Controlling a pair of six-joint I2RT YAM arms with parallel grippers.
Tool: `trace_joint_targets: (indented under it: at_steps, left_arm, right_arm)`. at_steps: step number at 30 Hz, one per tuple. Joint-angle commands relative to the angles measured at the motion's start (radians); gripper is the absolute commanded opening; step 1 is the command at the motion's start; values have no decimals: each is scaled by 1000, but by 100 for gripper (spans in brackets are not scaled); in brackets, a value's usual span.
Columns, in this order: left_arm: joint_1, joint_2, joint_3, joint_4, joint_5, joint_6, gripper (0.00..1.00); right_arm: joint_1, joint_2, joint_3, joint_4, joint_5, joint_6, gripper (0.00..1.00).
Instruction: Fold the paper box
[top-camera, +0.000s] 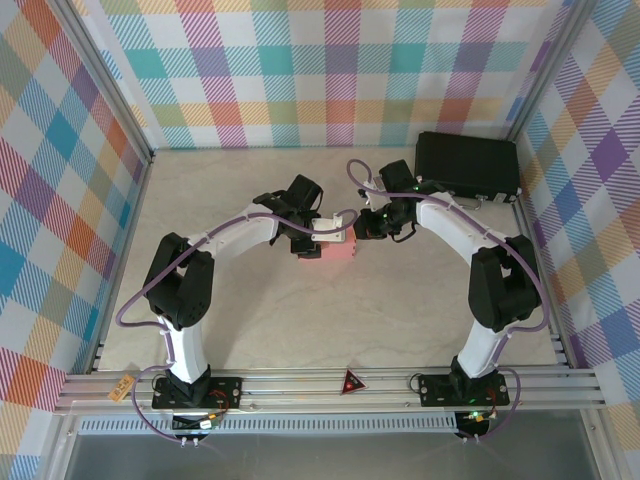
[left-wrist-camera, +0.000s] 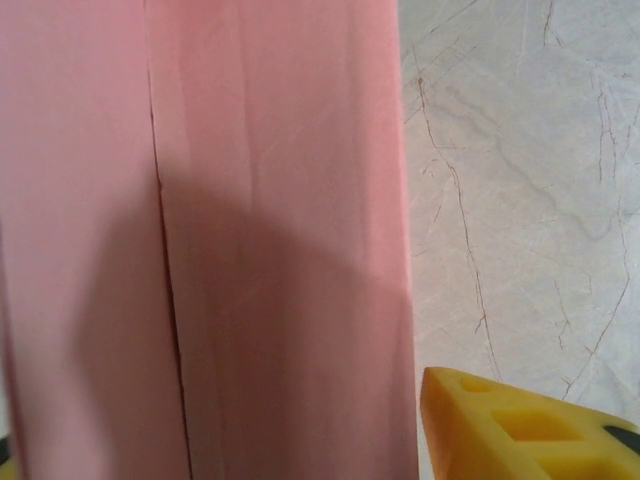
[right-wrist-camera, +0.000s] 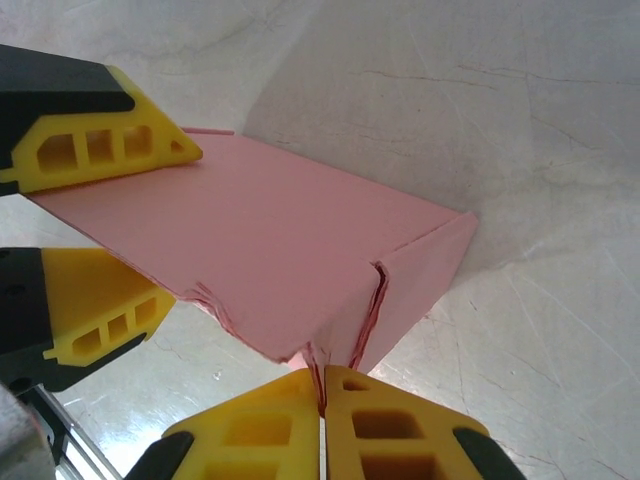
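Note:
The salmon-pink paper box (top-camera: 338, 250) lies mid-table between my two grippers, folded into a shallow box shape (right-wrist-camera: 270, 240). My right gripper (right-wrist-camera: 322, 385) is shut, pinching the layered card at the box's near corner; from above it sits at the box's right end (top-camera: 360, 232). My left gripper (top-camera: 316, 242) straddles the other end. Its fingers (right-wrist-camera: 110, 150) stand one on each side of the box, the upper tip resting on the top face. In the left wrist view the box (left-wrist-camera: 260, 220) runs between the jaws, with one yellow finger (left-wrist-camera: 520, 430) just beside its edge.
A larger black case (top-camera: 466, 165) sits at the back right, close behind my right arm. Plaid walls close in the marble table (top-camera: 230, 320) on three sides. A metal rail (top-camera: 330, 385) with a red triangle marker runs along the near edge.

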Motion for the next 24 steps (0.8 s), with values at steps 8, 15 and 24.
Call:
trace_joint_targets:
  at_steps: [8,15,24]
  left_arm:
    - [-13,-100,-9,4,54,-1,78]
    - [-13,-179,-5,5,87,-90,86]
    - [62,-360,-87,190,-29,-650,94]
  right_arm:
    - [9,24,22,-22,23,2,9]
    - [9,24,29,-27,25,1,9]
    - [9,32,35,-30,25,0,9]
